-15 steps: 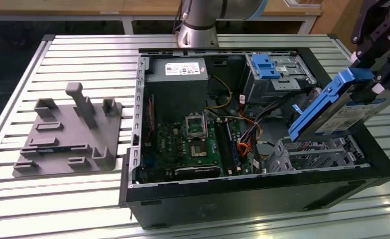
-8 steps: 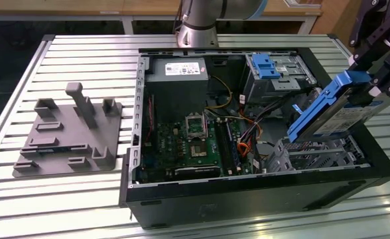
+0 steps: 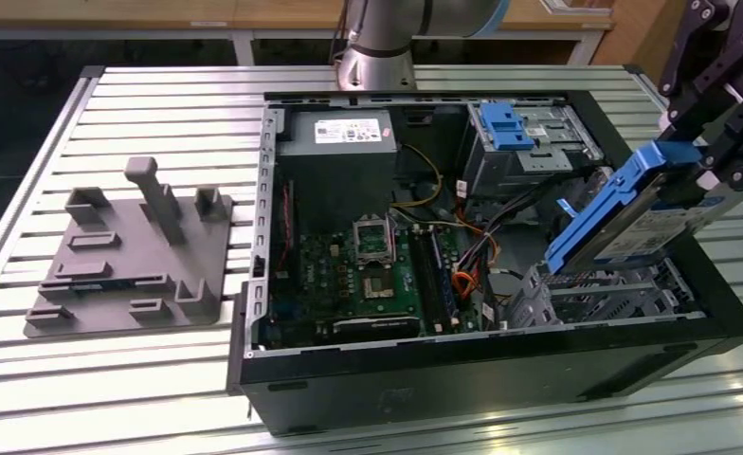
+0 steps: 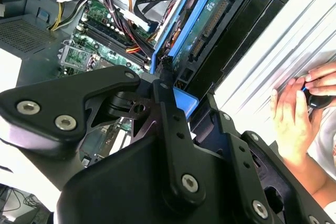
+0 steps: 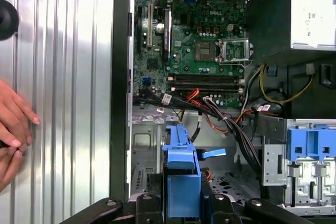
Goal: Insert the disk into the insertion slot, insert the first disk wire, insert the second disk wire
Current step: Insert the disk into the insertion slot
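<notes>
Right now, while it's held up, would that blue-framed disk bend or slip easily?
Probably stiff: the disk holds a straight edge, tilted over the insertion slot. Likely heavy for its size, being metal. Its smooth plastic frame might slip.

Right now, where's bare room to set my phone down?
Bare table lies in front of and behind the grey fixture plate, at the exterior view's left. Crowded: the open computer case, full of cables, where the gripper holds the disk.
</notes>
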